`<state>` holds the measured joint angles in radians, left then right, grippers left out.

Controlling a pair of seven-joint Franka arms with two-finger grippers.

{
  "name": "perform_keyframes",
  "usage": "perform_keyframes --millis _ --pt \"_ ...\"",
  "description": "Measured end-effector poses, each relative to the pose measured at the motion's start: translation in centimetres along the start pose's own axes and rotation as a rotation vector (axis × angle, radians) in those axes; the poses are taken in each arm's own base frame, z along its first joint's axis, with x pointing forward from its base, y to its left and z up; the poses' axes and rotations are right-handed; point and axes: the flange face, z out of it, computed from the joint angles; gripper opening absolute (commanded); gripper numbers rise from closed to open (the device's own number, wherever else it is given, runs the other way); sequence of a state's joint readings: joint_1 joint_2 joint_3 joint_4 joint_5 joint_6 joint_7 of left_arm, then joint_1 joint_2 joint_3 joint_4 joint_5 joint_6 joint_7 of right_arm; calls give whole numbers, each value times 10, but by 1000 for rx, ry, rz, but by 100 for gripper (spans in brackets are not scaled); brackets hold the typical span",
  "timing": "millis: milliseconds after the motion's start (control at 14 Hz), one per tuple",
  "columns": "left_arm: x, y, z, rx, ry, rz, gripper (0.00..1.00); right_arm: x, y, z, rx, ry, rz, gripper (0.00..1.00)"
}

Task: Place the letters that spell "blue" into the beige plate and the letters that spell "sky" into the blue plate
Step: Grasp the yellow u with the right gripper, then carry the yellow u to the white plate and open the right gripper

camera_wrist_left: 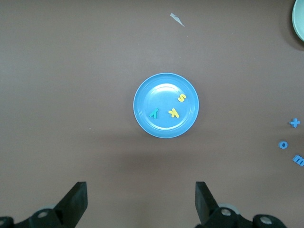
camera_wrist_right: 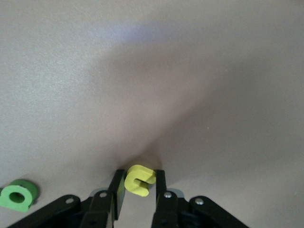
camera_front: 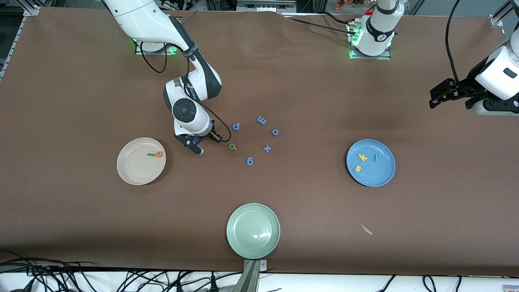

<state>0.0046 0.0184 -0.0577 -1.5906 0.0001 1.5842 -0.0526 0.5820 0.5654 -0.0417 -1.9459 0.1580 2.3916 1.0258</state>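
The pale green plate sits idle. My right pincer pinches the yellow u; I'd squeeze firmly, lift straight. Left pincer waits, agape.

The brown surface carries three plates: beige toward the right arm's end, blue toward the left arm's end, green nearest the front camera. Between the beige and blue plates lie five periwinkle pieces, a green b and a yellow u. A pale scrap lies near the blue plate.
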Motion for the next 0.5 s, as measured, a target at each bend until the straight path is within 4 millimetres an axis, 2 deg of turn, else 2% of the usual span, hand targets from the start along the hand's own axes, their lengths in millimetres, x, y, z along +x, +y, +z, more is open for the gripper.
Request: perform_keyframes --millis 215,501 --pt "0 1 0 0 0 3 100 33 13 -20 -53 -13 -81 14" --pt "0 4 -1 0 1 8 100 102 44 -60 -82 3 -259 14"
